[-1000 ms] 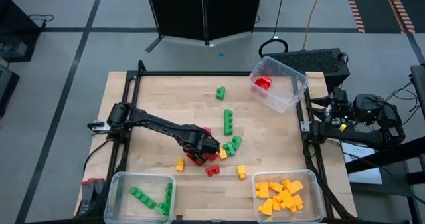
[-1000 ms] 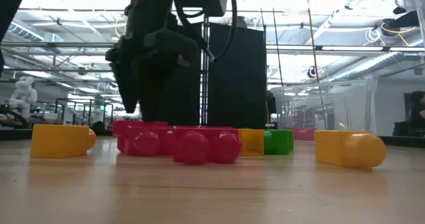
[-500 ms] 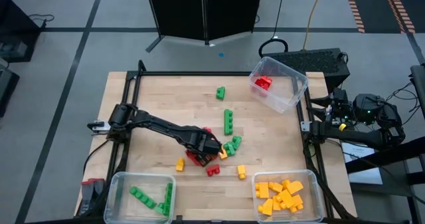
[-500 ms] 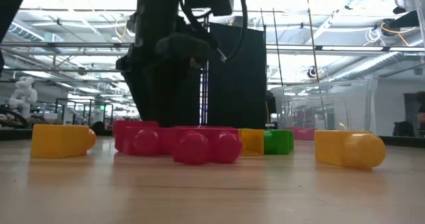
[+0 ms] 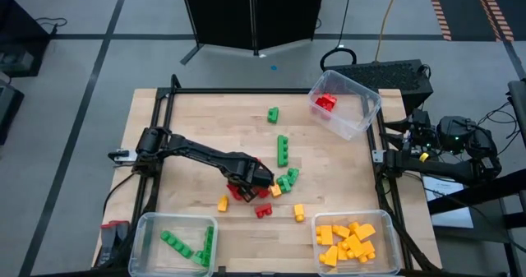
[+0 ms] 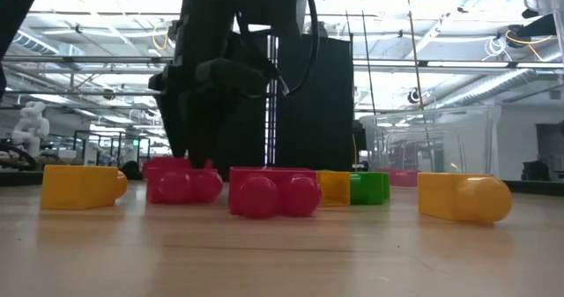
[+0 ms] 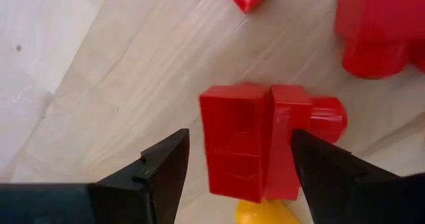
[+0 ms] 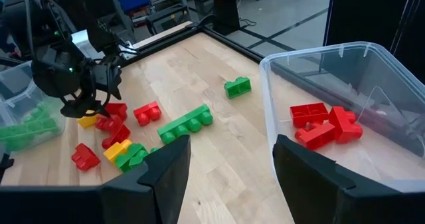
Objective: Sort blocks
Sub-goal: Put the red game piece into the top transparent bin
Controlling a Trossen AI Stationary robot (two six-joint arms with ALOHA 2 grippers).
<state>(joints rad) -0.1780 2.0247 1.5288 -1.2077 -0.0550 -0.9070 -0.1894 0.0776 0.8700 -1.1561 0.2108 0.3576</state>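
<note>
**Left end effector over the red block cluster, mid-worktop**

We logged the left end effector [image 5: 251, 181] low over a cluster of red blocks [image 5: 243, 192] near the middle of the worktop [image 5: 197, 121]. In the left wrist view its fingers [image 7: 166, 167] were spread, one on each side of a red block [image 7: 255, 139], with a gap visible between only the left finger and the block; nothing was grasped. A yellow-orange block [image 7: 265, 212] lay just beside that red block.

In the low view the arm stood directly behind a red block [image 6: 182, 181], with a second red block [image 6: 273, 191] nearer the camera and yellow-orange blocks [image 6: 463, 196] to either side.

We noted loose blocks around the end effector: a green group [image 5: 288, 179] just beside it, a long green block [image 5: 283, 149] farther up the worktop, a single green block [image 5: 272, 113] near the far edge, a yellow-orange block [image 5: 222, 203] and another [image 5: 299, 213] toward the near edge, and a small red one [image 5: 263, 210] between them.

Bins: green blocks in the near-left bin [image 5: 141, 228], yellow-orange blocks in the near-right bin [image 5: 389, 228], red blocks in the tilted far-right bin [image 5: 366, 104].

The right end effector [image 8: 226, 177] waited off the right edge of the worktop, fingers parted and empty.
</note>
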